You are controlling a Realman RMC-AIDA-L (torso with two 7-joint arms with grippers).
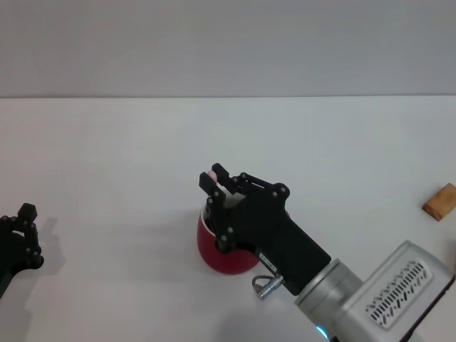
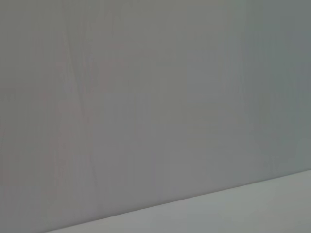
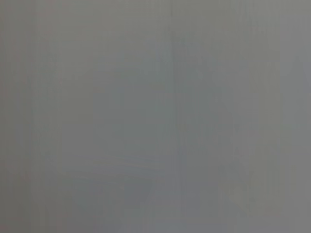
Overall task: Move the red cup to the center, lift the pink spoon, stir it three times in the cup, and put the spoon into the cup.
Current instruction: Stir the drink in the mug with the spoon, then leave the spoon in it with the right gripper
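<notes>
Table [image 1: 107,157]: one white surface, filling the head view below a grey wall; both wrist views show only blank grey wall, plus a sliver of table edge in the left one.
Right arm: one, reaching in from the lower right, its black right gripper [image 1: 212,187] poised directly over the cup.
Red cup [image 1: 217,253]: one, squat and deep red, standing upright near the table's middle; the gripper covers most of its mouth, so only a strip of white rim shows.
Left gripper [image 1: 21,239]: one, parked at the left edge, well apart from the cup – its claw is shut.
Wooden block [image 1: 439,201]: one tan piece at the far right edge, well apart from everything.
Pink spoon [image 1: 211,175]: one, only its rounded pink tip visible, pinched narrowly between the right fingertips above the far rim; the bowl end is hidden, presumably down inside the cup.
Stage: likely stirring or just about to release – a judgement.
Risk: the claw sits close to the rim, so a wide stirring sweep could knock the cup and shift or tip it.
Risk: letting go while the spoon leans outward could flip it over the rim onto the table.
</notes>
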